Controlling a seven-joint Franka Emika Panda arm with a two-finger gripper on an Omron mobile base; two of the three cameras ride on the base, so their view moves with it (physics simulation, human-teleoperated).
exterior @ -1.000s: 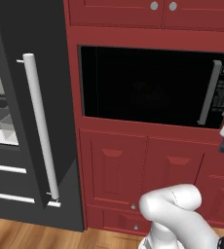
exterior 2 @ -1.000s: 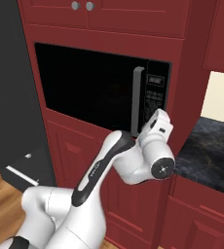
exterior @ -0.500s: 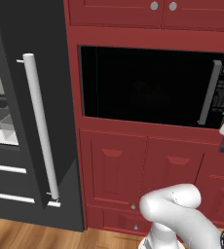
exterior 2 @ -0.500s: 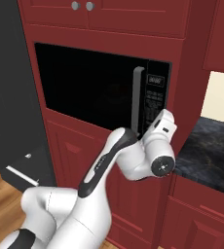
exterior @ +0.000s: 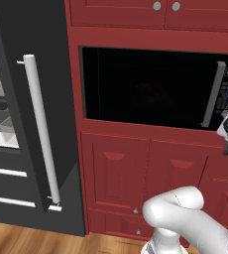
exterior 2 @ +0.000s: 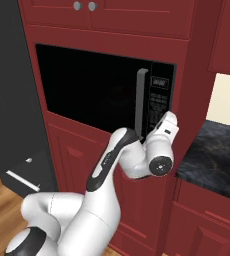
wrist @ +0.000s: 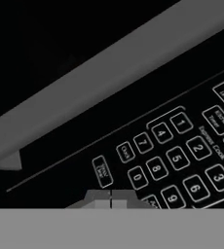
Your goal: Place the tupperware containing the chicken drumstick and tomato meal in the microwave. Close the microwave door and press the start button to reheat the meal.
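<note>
The gripper [wrist: 111, 195] has its finger tips pressed together, holding nothing, right up against the button panel [wrist: 182, 151] of the microwave [exterior 2: 107, 92]; whether the tips actually touch a key is hard to tell from this close. Just above them in the hand view sit the number keys, and beyond those the grey bar handle [wrist: 109, 87] slants across the microwave door [exterior: 145, 87], which is closed (its glass is black, so nothing inside shows). Red cabinetry [exterior: 136, 168] frames the oven above and below the hand. Well off to the hand's left stands a tall dark door [exterior: 46, 114] with a long white handle [exterior: 40, 129]. To its right lies a dark speckled counter [exterior 2: 212, 160]. Wood flooring [exterior: 46, 242] runs below.
</note>
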